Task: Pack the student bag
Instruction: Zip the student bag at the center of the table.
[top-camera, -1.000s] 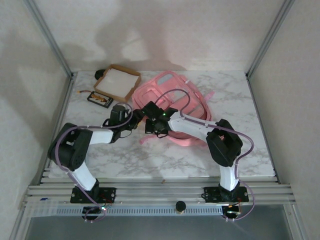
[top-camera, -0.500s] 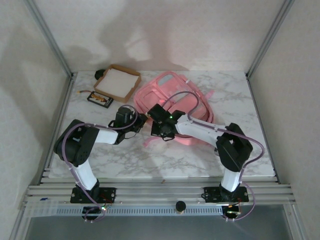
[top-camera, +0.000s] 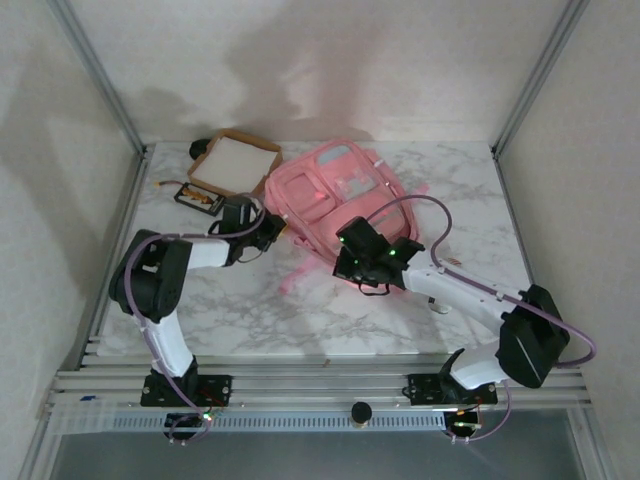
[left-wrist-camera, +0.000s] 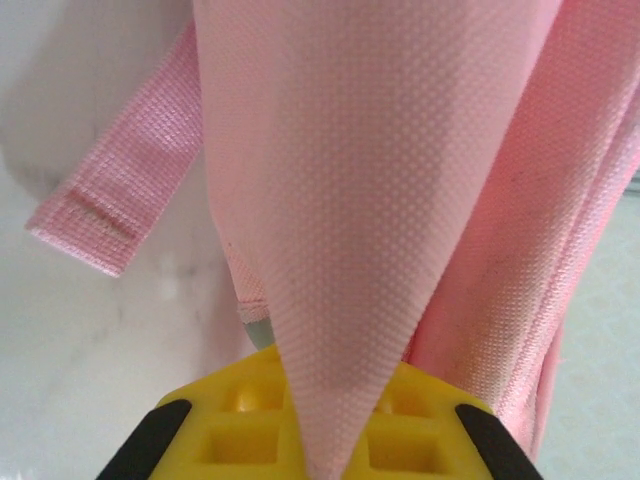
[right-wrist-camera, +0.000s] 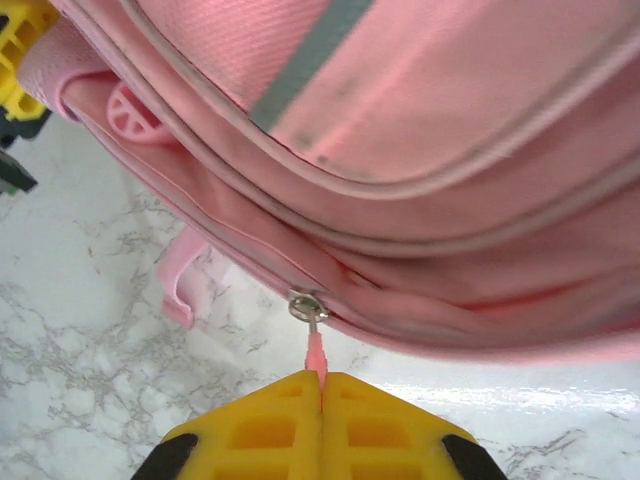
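The pink student bag (top-camera: 340, 195) lies on the marble table, front pockets up. My left gripper (top-camera: 268, 232) is at its left edge, shut on a fold of the bag's pink fabric (left-wrist-camera: 350, 250) that runs down between the yellow fingers (left-wrist-camera: 240, 420). My right gripper (top-camera: 362, 262) is at the bag's near edge, shut on the pink zipper pull (right-wrist-camera: 316, 354). The pull hangs from a metal slider (right-wrist-camera: 307, 305) on the bag's (right-wrist-camera: 400, 150) side seam. A loose pink strap (left-wrist-camera: 115, 205) lies on the table beside the left fingers.
A shallow tan cardboard tray (top-camera: 236, 164) stands at the back left. A small dark flat object (top-camera: 198, 196) lies beside it, and a black item (top-camera: 203, 148) sits behind it. Metal frame posts run along both sides of the table.
The right gripper has dragged the zipper pull to the right along the bag's near edge. The bag has shifted and flattened, front pockets now showing. The left gripper moved slightly back-left with its fabric.
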